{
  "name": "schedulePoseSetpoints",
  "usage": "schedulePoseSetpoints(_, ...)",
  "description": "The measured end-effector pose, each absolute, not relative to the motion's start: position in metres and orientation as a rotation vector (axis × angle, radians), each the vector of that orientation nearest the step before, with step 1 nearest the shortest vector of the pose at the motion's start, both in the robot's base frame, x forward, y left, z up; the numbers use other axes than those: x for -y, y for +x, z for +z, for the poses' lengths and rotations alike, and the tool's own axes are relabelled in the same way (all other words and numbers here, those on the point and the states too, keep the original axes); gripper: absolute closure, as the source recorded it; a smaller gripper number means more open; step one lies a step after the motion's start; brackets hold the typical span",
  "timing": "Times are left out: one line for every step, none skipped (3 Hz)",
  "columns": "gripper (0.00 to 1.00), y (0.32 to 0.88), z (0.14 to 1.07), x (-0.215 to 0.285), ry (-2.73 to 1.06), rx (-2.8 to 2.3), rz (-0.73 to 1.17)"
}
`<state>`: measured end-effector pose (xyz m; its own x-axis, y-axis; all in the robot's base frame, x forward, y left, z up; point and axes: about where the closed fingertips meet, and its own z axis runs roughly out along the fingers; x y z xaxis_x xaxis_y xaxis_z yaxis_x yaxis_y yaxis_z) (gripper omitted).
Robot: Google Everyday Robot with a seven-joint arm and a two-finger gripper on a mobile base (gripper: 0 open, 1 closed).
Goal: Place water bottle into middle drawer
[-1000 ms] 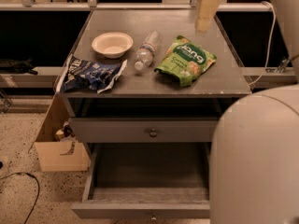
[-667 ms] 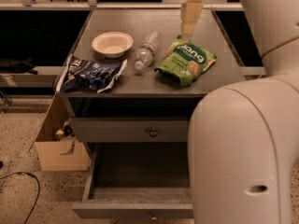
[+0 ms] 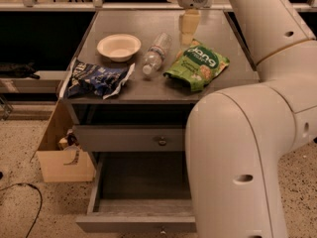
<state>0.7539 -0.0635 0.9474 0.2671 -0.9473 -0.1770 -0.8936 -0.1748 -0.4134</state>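
Worktop [image 3: 133, 21] carries white bowl [image 3: 119, 47], dark blue snack bag [image 3: 96, 78] and green snack bag [image 3: 197, 66]. Water bottle [image 3: 154, 53] lies between bowl and green bag. Gripper [image 3: 188, 26] hangs just right of bottle, apart; jaws' spread cannot be told. Middle drawer [image 3: 143, 192] open below, robot arm [image 3: 237, 148] covering its right side

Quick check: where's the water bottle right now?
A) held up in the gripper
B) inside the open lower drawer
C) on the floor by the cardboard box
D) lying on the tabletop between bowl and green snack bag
D: the water bottle lies on its side on the tabletop, between the bowl and the green snack bag. The gripper hangs over the table's rear, just behind the bag, apart from the bottle.
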Motion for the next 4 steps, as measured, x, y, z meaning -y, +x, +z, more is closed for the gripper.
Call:
schedulePoseSetpoints(0.0, 0.7508, 0.9453, 0.0613, -2.114, -1.618, -0.116)
schedulePoseSetpoints(0.0, 0.7453, 0.9429, 0.0599, -2.142, -1.545, -0.055)
schedulePoseSetpoints(0.0, 0.743, 0.9427, 0.0591, -2.163, -1.482, -0.024)
schedulePoseSetpoints(0.0, 0.743, 0.9427, 0.0591, -2.163, -1.482, -0.024)
